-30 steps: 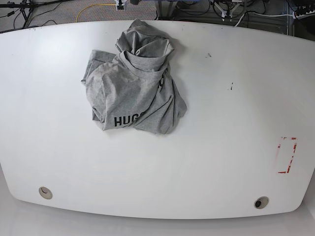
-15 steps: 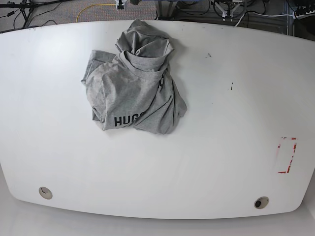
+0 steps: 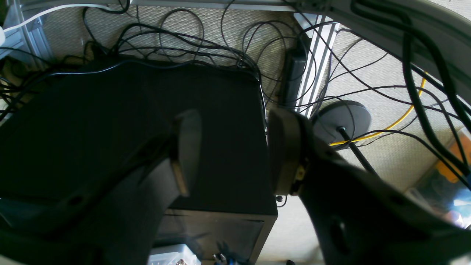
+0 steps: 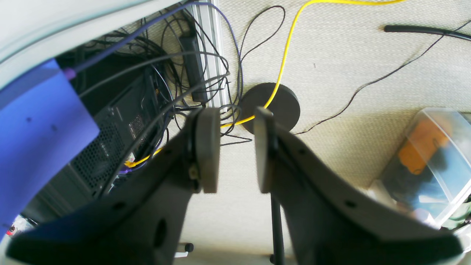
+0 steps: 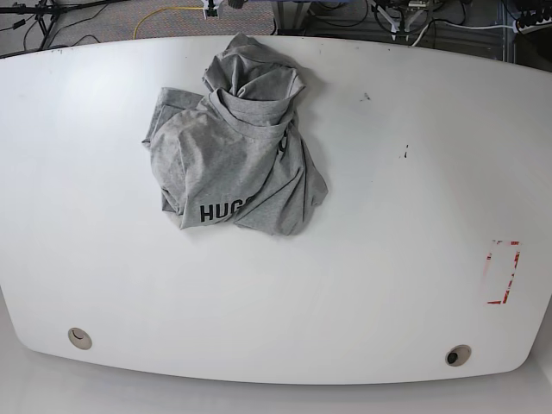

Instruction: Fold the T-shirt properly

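Both pincers, left [image 3: 230, 154] and right [image 4: 232, 149], gape empty over the floor, off the bench [image 5: 388, 285]; the crumpled T-shirt [image 5: 233, 147] lies nearer the right arm's side.

**Camera placement**

The white table [image 5: 362, 285] is seen from overhead by the base view. The cabled floor below is faced by both wrist views, where a round black stand base [image 3: 340, 119] [image 4: 270, 106] is shared.
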Action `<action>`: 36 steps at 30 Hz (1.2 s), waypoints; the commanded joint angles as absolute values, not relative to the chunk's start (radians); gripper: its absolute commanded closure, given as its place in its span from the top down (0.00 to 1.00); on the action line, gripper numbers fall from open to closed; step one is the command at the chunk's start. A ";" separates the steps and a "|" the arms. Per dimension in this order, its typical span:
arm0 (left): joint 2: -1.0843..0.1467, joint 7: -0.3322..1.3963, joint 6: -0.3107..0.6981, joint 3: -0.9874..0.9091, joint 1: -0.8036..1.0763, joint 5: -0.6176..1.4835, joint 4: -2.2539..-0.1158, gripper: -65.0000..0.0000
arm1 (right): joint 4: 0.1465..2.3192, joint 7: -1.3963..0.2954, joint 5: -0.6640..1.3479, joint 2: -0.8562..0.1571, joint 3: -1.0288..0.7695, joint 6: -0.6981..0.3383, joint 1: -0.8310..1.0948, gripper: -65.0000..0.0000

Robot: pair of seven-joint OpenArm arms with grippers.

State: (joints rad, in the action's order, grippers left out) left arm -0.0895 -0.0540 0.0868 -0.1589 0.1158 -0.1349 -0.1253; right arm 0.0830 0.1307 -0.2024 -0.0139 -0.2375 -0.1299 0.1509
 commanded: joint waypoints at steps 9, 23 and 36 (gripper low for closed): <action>-0.098 -0.060 0.086 -0.158 0.120 -0.141 -0.126 0.42 | 0.085 0.143 -0.198 -0.014 -0.234 -0.130 0.159 0.23; -0.097 -0.063 0.086 -0.150 0.127 -0.138 -0.127 0.42 | 0.084 0.151 -0.197 -0.011 -0.226 -0.128 0.156 0.23; -0.101 -0.062 0.086 -0.155 0.138 -0.139 -0.137 0.42 | 0.088 0.153 -0.196 -0.010 -0.221 -0.129 0.165 0.23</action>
